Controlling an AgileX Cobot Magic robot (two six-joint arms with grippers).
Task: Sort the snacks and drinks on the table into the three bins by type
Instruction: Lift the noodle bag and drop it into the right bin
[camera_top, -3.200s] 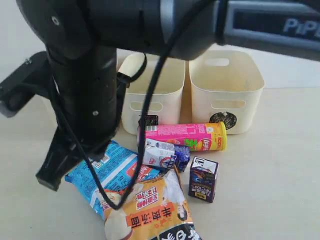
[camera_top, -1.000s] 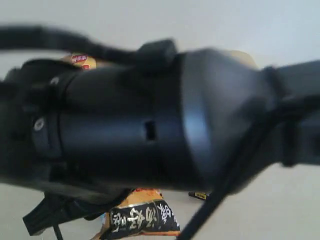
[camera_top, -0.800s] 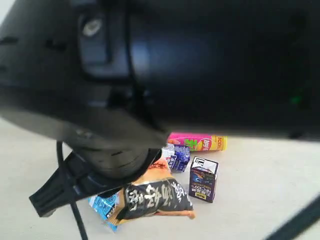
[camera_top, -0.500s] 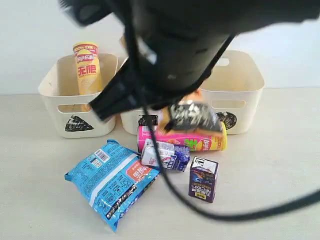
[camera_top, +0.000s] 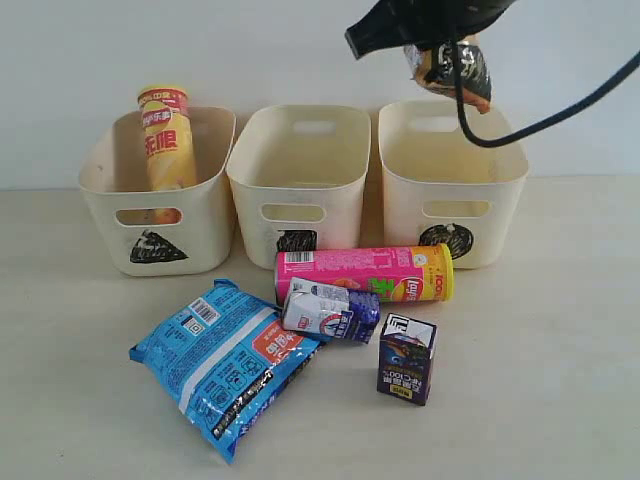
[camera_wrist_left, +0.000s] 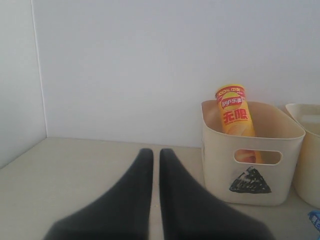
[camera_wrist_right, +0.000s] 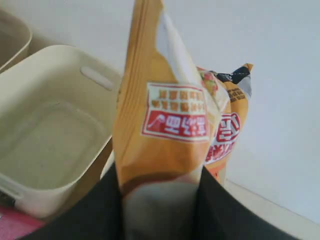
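Orange-white bag (camera_top: 452, 72) is the thing in play. In the exterior view it hangs high in the right gripper (camera_top: 425, 38), up over the bin marked with a circle (camera_top: 455, 180). About three seconds ago it lay on the table (camera_top: 560, 400) beside the blue bag (camera_top: 225, 365), and half a second ago it was lower, in front of the middle bin. So the pick is done and the carry looks nearly over; what remains is the release.

The circle bin and the square bin (camera_top: 300, 185) both look empty. The triangle bin (camera_top: 100, 170) holds the yellow-red tube (camera_top: 165, 140), leaning upright. Left on the table are the pink-yellow tube (camera_top: 365, 273) on its side, the white and blue carton (camera_top: 330, 310) toppled just before it, the dark carton (camera_top: 407, 358) standing, and the blue bag.

From the left wrist, the left gripper (camera_wrist_left: 156, 190) has its fingers drawn almost together with nothing between them, hovering well short of the triangle bin and its tube.

From the right wrist, the fingers are clamped on the bag's lower end (it rises crumpled above them). An empty cream bin (camera_wrist_right: 50, 125) sits below and to one side, its mark hidden. Sending bags here would seem to leave the square bin for drinks.
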